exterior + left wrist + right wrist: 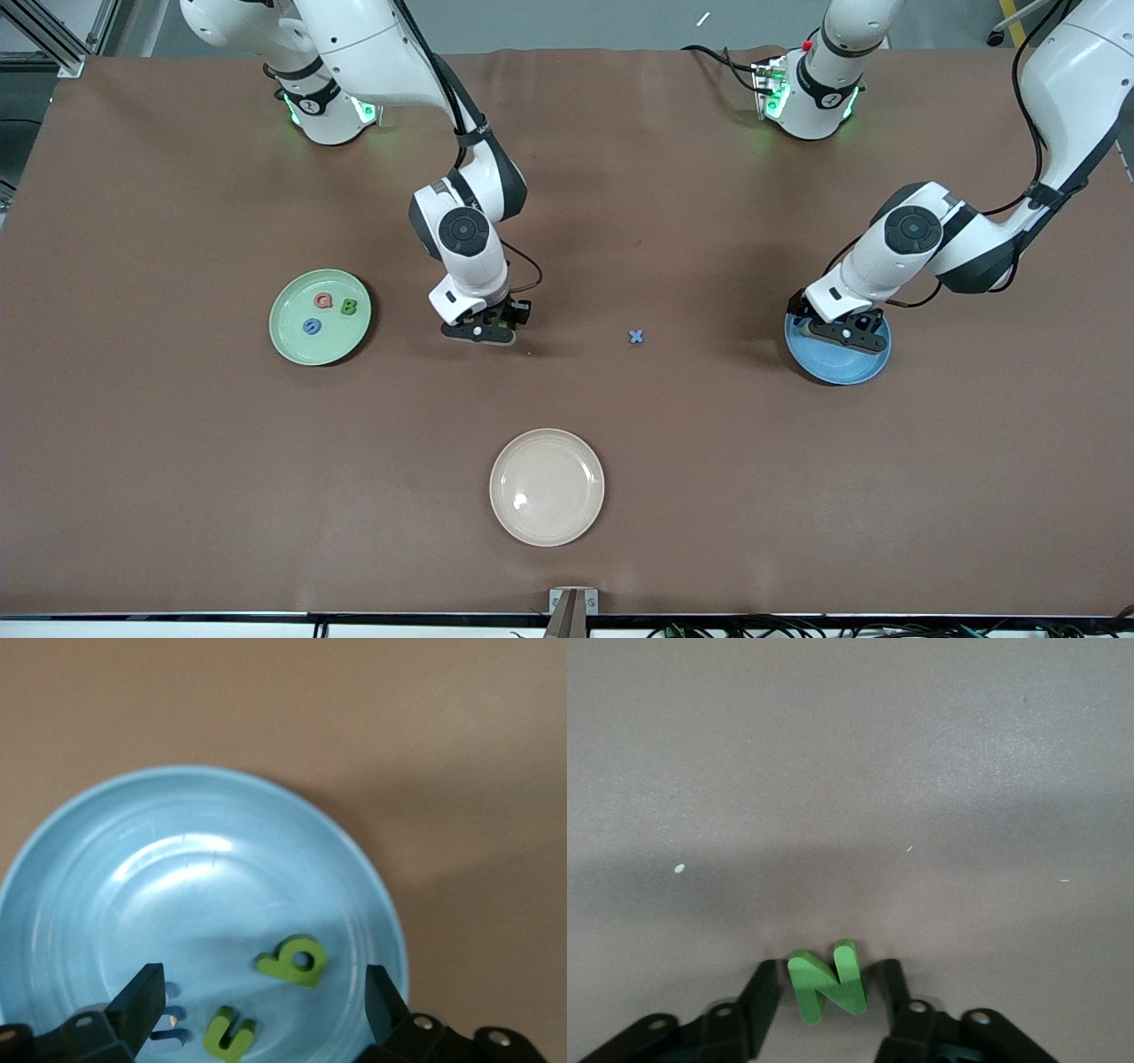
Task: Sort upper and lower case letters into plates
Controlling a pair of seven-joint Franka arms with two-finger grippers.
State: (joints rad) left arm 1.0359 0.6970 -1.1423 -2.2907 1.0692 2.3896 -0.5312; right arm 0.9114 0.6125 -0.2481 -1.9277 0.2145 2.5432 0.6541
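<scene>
Green N [827,981] loose on the tabletop between right gripper [827,997] jaws; may slip if clamped off-centre. Left gripper [261,997] jaws wide, empty (over blue plate [106,904]).

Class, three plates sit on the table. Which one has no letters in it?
The cream plate, nearest the front camera. The light green plate holds three letters, and the blue plate holds small green and blue ones.

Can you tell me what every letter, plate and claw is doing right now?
Left claw: open, over the blue plate.
Right claw: closing around the green N on the table.
Blue plate: holds green b, green n, a blue letter.
Light green plate: holds pink Q, green B, blue G.
Blue x: flat on the table.
Cream plate: empty.
</scene>
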